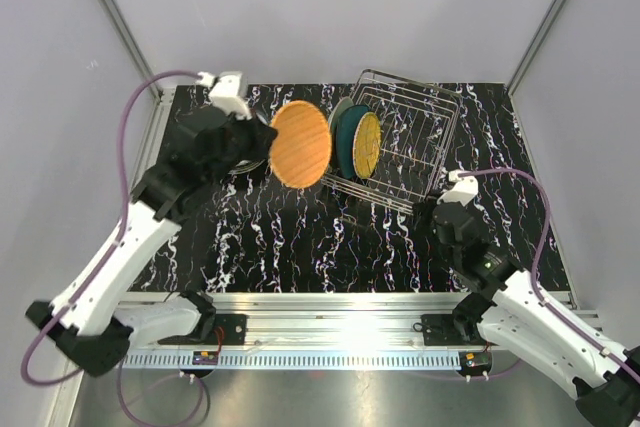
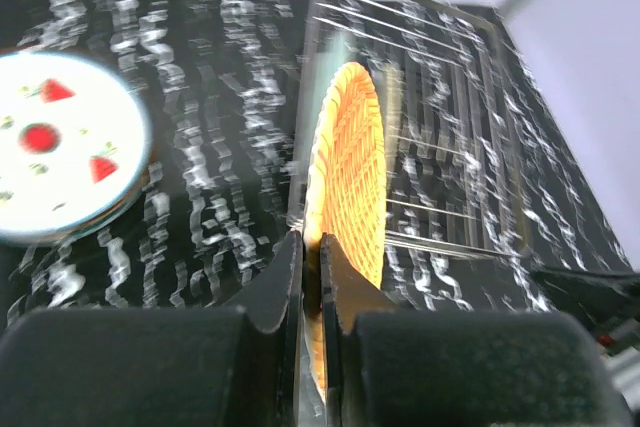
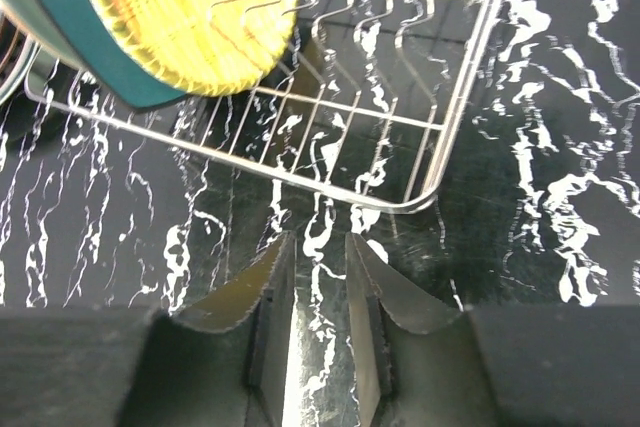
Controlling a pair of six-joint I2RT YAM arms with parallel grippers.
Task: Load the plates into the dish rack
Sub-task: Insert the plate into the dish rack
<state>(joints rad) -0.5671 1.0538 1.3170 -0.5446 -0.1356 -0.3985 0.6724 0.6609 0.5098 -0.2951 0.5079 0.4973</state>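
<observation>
While left jaws pinch the orange plate [image 1: 300, 143] — right jaws stand ajar.

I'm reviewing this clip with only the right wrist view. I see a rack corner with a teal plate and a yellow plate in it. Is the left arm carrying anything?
Observer: Yes. The left fingers are shut on the rim of an orange plate, held on edge beside the rack's left end.
Operator: Any plates not yet loaded?
Observer: A stack shows: a white plate with red strawberries on top, lying flat on the table, left of the held one.
Operator: Room in the rack?
Observer: From above, the teal plate and yellow plate stand at its left end. The slots to their right hold none.
</observation>
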